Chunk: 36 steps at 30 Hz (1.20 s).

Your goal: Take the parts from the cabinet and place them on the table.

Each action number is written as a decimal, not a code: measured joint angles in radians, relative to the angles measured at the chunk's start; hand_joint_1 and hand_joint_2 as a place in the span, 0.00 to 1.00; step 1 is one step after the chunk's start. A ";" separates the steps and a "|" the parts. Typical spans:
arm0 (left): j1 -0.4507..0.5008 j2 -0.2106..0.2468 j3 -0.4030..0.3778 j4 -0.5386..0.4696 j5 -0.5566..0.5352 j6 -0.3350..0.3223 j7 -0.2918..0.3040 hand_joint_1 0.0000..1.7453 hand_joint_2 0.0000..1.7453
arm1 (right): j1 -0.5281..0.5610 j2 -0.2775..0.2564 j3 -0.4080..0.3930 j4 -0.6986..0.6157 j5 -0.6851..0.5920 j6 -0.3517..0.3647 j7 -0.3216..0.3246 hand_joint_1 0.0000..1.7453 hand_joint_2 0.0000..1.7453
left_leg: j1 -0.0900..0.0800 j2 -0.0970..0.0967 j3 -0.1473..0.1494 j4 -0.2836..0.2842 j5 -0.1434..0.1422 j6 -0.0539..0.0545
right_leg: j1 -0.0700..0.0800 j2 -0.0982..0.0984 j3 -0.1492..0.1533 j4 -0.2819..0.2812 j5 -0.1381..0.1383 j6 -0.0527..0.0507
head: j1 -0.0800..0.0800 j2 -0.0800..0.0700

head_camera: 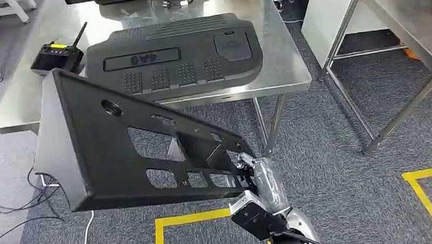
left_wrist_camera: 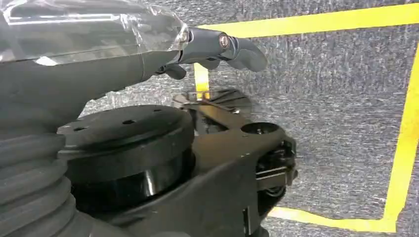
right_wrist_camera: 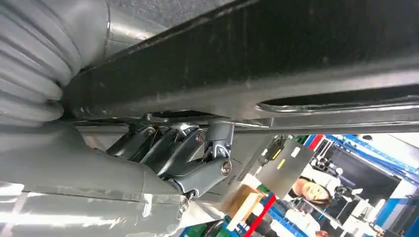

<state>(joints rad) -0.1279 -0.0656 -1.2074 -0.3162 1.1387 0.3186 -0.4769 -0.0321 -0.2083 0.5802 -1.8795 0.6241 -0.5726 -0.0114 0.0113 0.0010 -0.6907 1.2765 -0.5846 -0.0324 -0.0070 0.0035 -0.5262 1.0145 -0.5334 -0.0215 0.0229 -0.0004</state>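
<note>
Head view showing steel table [head_camera: 279, 63] on grey carpet [head_camera: 347, 163], right hand [head_camera: 247, 165] gripping black panel [head_camera: 104, 149]; left hand [left_wrist_camera: 217, 47] hanging, grip unclear.

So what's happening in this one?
The right robot hand grips one end of a large black panel with cutouts, holding it tilted in the air in front of a steel table. Another black part already lies on that table, next to a small radio-like device. The left robot hand hangs above the carpet with nothing in it.
</note>
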 joint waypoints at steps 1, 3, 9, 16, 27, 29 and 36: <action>0.000 0.001 0.000 0.000 0.000 0.000 0.000 0.00 1.00 | 0.000 0.000 0.000 0.000 0.000 0.000 0.000 1.00 1.00 | 0.000 0.000 0.032 -0.086 0.063 0.002 | 0.000 0.001 0.014 0.000 -0.009 0.002 | -0.003 0.000; 0.001 0.002 0.000 0.000 0.000 0.000 0.000 0.00 1.00 | 0.001 0.000 0.000 0.000 0.000 0.000 0.000 1.00 1.00 | -0.001 -0.001 0.075 -0.199 0.111 0.014 | 0.000 0.001 0.031 -0.002 -0.027 0.008 | -0.007 0.000; 0.000 0.002 0.000 0.000 -0.003 0.000 0.001 0.00 1.00 | -0.001 0.000 -0.003 -0.003 0.000 0.001 0.000 1.00 1.00 | -0.001 0.000 0.109 -0.253 0.089 0.052 | 0.001 0.001 0.031 0.024 -0.057 0.039 | -0.003 0.000; -0.002 0.002 0.000 0.000 -0.006 0.000 0.001 0.00 1.00 | 0.004 0.000 -0.004 -0.003 0.000 0.002 0.001 1.00 1.00 | 0.000 -0.002 0.168 -0.256 0.045 0.057 | -0.007 0.000 -0.146 0.198 -0.006 0.050 | 0.035 0.000; -0.009 0.002 0.000 0.000 -0.008 0.000 0.002 0.00 1.00 | 0.002 0.000 -0.008 -0.005 0.001 0.002 -0.002 1.00 1.00 | 0.000 -0.001 0.088 -0.046 -0.081 0.004 | -0.003 -0.004 -0.044 0.009 0.027 0.000 | 0.009 0.000; -0.005 0.002 0.000 0.000 -0.008 0.000 0.002 0.00 1.00 | 0.003 0.000 -0.009 -0.005 0.001 0.003 -0.002 1.00 1.00 | 0.000 -0.001 0.008 0.055 -0.089 0.001 | -0.003 -0.003 -0.032 0.010 0.015 -0.001 | 0.005 0.000; -0.007 0.006 -0.001 0.000 -0.012 -0.007 0.004 0.00 1.00 | -0.001 0.001 -0.011 -0.005 0.001 0.004 -0.002 1.00 1.00 | -0.008 -0.002 0.086 -0.219 0.089 0.028 | -0.002 0.003 0.011 0.012 -0.030 0.024 | -0.012 0.000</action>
<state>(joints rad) -0.1352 -0.0595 -1.2085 -0.3162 1.1269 0.3120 -0.4726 -0.0334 -0.2075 0.5692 -1.8849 0.6249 -0.5688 -0.0137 0.0037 -0.0009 -0.6046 1.0571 -0.4956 -0.0046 -0.0087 0.0066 -0.5150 1.0266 -0.5632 0.0023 0.0111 -0.0004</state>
